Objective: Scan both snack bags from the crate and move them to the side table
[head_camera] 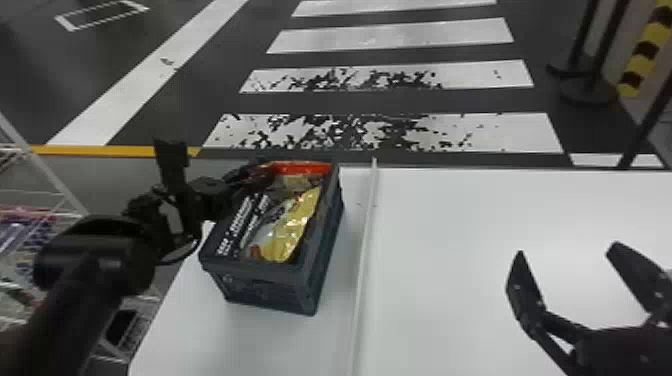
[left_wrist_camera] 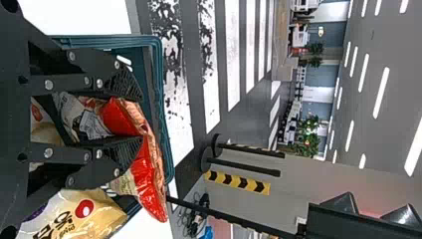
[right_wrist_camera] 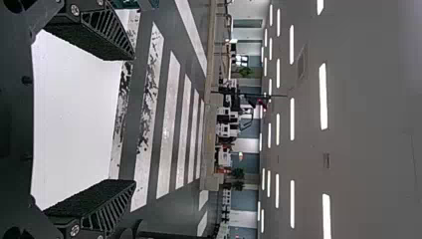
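Observation:
My left gripper (head_camera: 256,175) is at the far left part of the dark crate (head_camera: 252,279), beside a red snack bag (head_camera: 305,167). Lower in the crate lies a yellow snack bag (head_camera: 292,230). In the left wrist view, my left gripper (left_wrist_camera: 139,119) is shut on the red snack bag (left_wrist_camera: 152,181), which bulges out past the fingertips, inside the crate rim (left_wrist_camera: 160,89); the yellow bag (left_wrist_camera: 74,214) lies beside one finger. Over the white table at the right, my right gripper (head_camera: 566,250) stands open, and its fingers are wide apart around nothing in the right wrist view (right_wrist_camera: 133,119).
A raised pale strip (head_camera: 365,250) runs front to back across the white table (head_camera: 450,280), just right of the crate. Wire shelving (head_camera: 30,225) stands at the left. Beyond the table's far edge are striped floor markings and black posts (head_camera: 590,90).

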Controlling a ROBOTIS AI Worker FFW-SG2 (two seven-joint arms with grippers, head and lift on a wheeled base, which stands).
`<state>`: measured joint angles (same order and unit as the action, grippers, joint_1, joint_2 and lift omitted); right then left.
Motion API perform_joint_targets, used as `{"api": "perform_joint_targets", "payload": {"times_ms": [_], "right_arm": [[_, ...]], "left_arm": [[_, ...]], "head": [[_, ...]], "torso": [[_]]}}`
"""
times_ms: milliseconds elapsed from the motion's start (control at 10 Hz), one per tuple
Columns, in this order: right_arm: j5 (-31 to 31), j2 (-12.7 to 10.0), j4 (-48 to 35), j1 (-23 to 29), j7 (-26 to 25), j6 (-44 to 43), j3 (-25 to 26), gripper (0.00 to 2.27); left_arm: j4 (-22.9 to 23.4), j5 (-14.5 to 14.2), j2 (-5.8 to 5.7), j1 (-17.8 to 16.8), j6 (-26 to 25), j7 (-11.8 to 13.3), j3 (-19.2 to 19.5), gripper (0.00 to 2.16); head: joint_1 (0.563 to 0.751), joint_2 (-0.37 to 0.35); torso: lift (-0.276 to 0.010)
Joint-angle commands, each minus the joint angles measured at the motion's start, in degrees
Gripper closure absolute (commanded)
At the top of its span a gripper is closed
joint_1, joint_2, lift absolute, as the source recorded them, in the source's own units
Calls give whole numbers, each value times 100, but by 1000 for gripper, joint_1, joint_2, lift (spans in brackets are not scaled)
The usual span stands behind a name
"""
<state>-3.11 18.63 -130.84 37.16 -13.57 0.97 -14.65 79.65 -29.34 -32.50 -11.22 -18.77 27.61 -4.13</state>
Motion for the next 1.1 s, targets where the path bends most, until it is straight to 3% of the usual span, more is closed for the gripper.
{"api": "perform_joint_targets", "payload": {"times_ms": [0, 300, 500, 1000], "right_arm": [[30, 0, 6, 2, -5, -84, -38, 107], [100, -18, 32, 28, -5, -312, -99, 107], [188, -35, 94, -7, -5, -312, -214, 107], [258, -35, 103, -60, -5, -312, -275, 107]], "left_arm": [[16, -2, -19, 23, 0, 8, 8, 1804], [130, -37, -37, 111, 246, -71, 61, 1885], [499, -54, -63, 331, 528, -247, 158, 1946], [1773, -213, -230, 885, 299, -625, 597, 1976]], "head": [[695, 202], [695, 211], [695, 217], [695, 218]], "torso": [[-95], [-95], [-95], [-95]]}}
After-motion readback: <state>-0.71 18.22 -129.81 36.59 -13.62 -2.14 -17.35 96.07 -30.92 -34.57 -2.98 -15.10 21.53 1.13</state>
